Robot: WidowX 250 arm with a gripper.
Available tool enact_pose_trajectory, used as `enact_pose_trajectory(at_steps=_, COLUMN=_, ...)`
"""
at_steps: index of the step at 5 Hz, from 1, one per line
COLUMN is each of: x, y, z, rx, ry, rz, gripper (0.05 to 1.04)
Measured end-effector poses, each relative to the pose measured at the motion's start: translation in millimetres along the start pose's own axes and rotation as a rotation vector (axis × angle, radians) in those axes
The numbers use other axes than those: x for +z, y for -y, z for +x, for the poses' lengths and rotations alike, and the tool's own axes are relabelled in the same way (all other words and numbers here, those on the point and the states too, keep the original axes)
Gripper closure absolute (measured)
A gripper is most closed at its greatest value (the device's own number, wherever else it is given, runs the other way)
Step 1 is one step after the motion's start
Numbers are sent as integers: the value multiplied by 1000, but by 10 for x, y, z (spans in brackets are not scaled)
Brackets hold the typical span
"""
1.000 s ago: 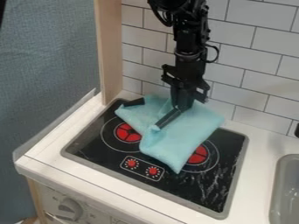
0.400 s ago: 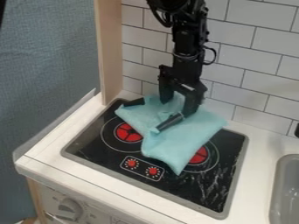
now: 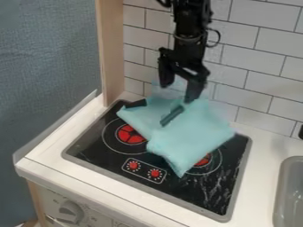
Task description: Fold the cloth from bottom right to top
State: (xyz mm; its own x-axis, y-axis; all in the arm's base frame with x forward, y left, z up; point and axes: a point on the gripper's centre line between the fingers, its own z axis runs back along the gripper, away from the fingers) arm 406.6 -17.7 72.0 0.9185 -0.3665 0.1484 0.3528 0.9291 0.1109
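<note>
The black gripper hangs over the back of the stove, its two fingers spread apart, at the upper edge of the light blue cloth. Beneath it, the cloth lies bunched and partly folded on the black stove top, one corner pointing toward the control knobs and another lobe spreading to the left. A dark strip of stove shows in a gap between the cloth's layers. Whether the fingertips touch the fabric, I cannot tell.
The black stove top has red burners and printed red knobs. White counter surrounds it, with a grey sink at the right. A wooden post stands at the back left, beside a white tiled wall.
The gripper has opened, let go of the cloth and risen a little. The cloth's right part has settled and spread slightly to the right, and the gap between its layers has changed shape.
</note>
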Motion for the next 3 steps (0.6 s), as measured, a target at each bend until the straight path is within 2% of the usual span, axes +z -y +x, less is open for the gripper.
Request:
enact_pose_trajectory(at_steps=1, x=169, y=-4, z=-44, rx=-2, ry=17, rz=36, gripper=84)
enact_pose_trajectory(at_steps=2, x=376, y=27, z=-78, rx=2, ry=56, rz=52, gripper=84)
enact_pose_trajectory(at_steps=3, x=302, y=138, z=-147, rx=27, ry=46, rz=5, gripper=84)
